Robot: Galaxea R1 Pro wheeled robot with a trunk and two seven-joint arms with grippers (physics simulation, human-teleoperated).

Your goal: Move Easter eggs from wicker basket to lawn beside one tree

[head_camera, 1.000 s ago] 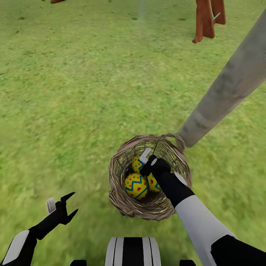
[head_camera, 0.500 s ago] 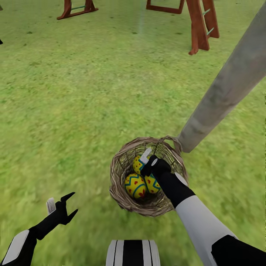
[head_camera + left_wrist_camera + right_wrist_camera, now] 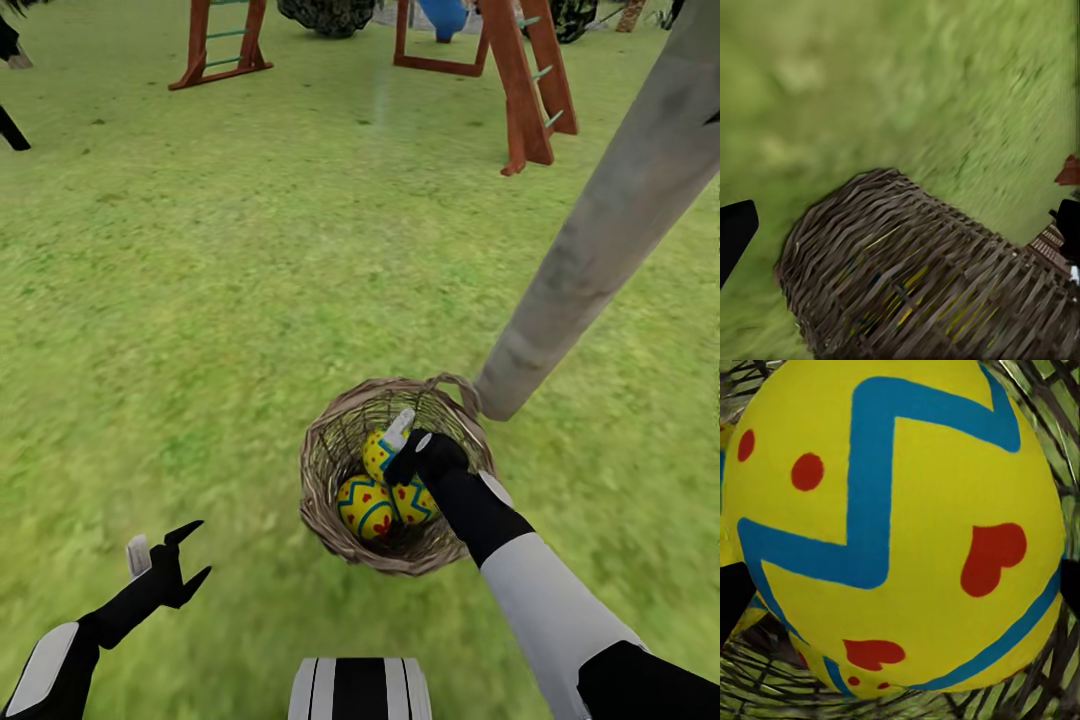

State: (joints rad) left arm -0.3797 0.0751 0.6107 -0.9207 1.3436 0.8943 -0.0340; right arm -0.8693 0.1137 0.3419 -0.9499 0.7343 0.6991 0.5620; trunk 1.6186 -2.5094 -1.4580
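no readable text, labels, brands, numbers or signs on anything

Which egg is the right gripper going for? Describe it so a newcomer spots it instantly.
Start at the pale grey tree trunk slanting across the right of the head view; the wicker basket sits on the lawn at its base. Of the three Easter eggs inside, it's the far egg, nearest the trunk, right under the right gripper; the other two lie nearer the robot.

Green lawn (image 3: 200,300), wicker basket (image 3: 330,470) on it, tree trunk (image 3: 600,240), playset legs (image 3: 520,90)
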